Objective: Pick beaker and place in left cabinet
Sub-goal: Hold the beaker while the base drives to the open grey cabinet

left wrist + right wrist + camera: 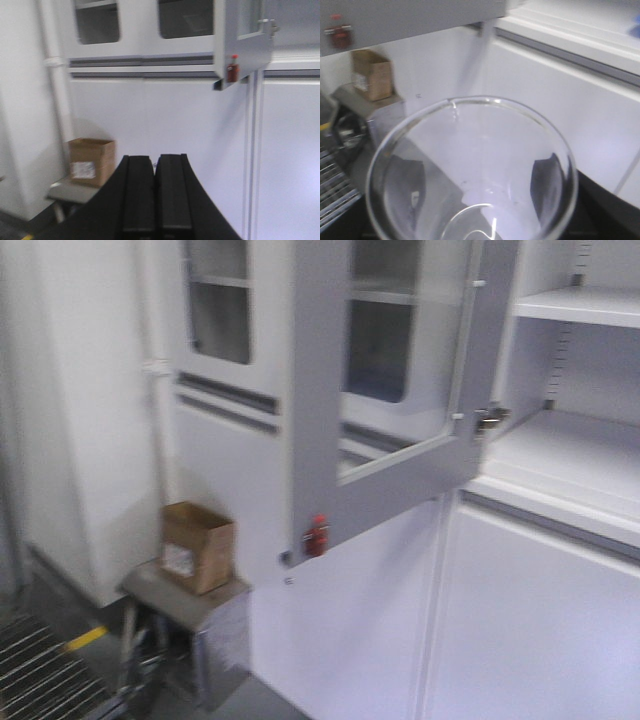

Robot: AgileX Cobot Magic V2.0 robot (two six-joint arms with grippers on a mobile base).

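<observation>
While the front view shows you neither arm, it does give you the left cabinet (575, 455). Its glass-paned door (320, 390) is swung open, with pale grey shelves (585, 305) inside and a slotted rail (560, 350) on the back wall. A red catch (317, 535) sits at the door's lower corner, and a cardboard box (197, 545) stands on a low grey stand (185, 600) to the left. All of it is blurred.

Only the right wrist view has the beaker (470, 165). You look at a slant into its flared rim, which fills most of the frame, with a small lip at the far edge. It hangs in the air in front of the white lower cabinet fronts, under the grey edge of the open door and outside the cabinet. A blue smear at that view's top right edge is too blurred to name.

Through the glass you can make out the dark pads (405, 185) of the right gripper (475, 187), one on each side against the beaker's wall. That hand is clamped on it, spread as wide as the beaker.

The left wrist view gives you the left gripper (155, 195). Its two black fingers (137, 195) lie side by side, closed to a thin seam, holding and touching nothing.
</observation>
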